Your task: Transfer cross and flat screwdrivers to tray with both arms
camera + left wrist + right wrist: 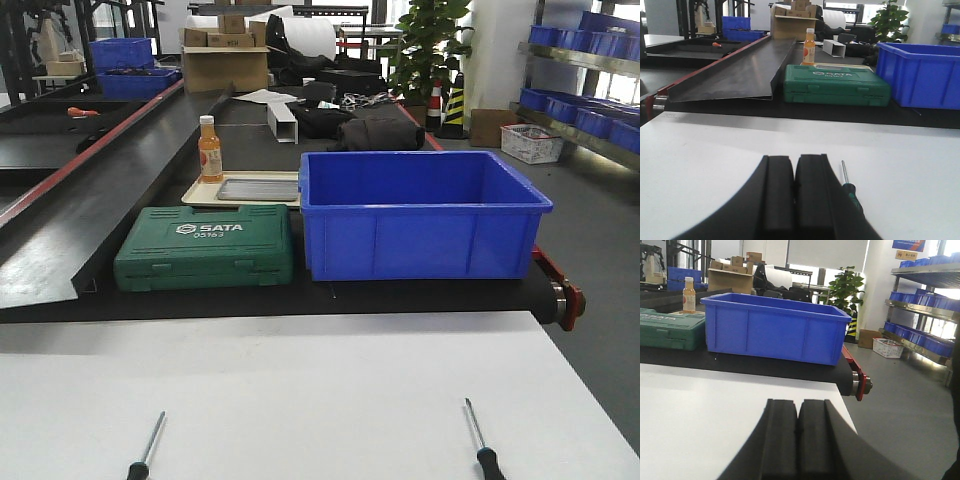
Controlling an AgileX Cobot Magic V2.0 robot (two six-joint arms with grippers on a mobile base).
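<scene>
**A:** How is the left arm sitting?

**B:** The left gripper (794,165) is hanging low over the white table (300,380) and pointing toward the black belt (330,298). Its two black pads are pressing together with nothing between them. The left screwdriver (850,186) is lying just beside it on the right, with its tip pointing away.

**A:** And the other one?

**B:** The right gripper (799,407) is posing the same way, jaws closed on nothing. It is hanging near the table's right edge, with the grey floor showing beyond. The right screwdriver (479,440) is lying at the near edge of the front view, well apart from its twin.

**A:** Where is the tray sitting?

**B:** The tray (258,189) is resting inside a cream tray (240,204) on the belt. It is lying behind the green tool case (205,247) and just left of the blue bin (420,215). An orange bottle (209,150) is standing beside it.

**A:** Any room for moving?

**B:** Open white tabletop is stretching between the two screwdrivers and up to the belt's edge. The case and the bin are standing between that edge and the tray.
</scene>
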